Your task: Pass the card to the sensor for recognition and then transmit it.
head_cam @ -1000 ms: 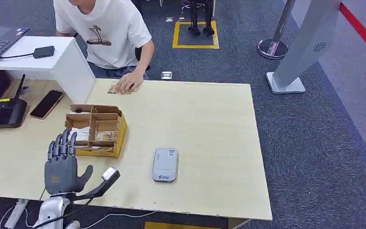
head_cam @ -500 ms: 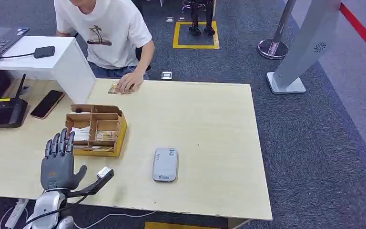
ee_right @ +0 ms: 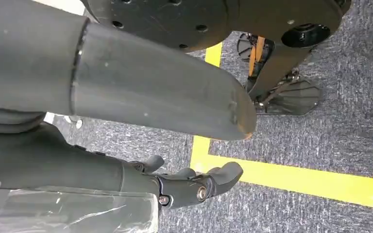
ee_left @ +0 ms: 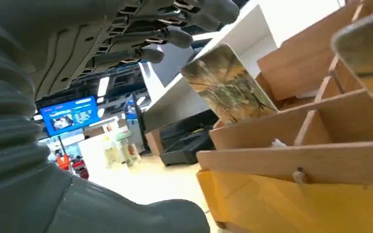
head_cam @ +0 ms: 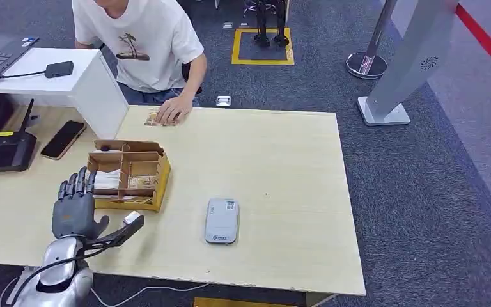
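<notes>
Change: left hand (head_cam: 72,208) has moved forward and down, toward the box (head_cam: 128,174).
Left hand: fingers spread, palm bare, holding nothing.
Card: one card (ee_left: 228,85) stands upright in the box, just beyond the fingertips, not touched.
Meaning: probably no pick yet; the card remains to be taken.
Sensor: grey sensor (head_cam: 221,220) lies on the table, well to the hand's right.
Right hand (ee_right: 194,187): hangs over the floor, fingers open, holding nothing.
Versus earlier: person's hand (head_cam: 171,110) unmoved on the far card.
</notes>
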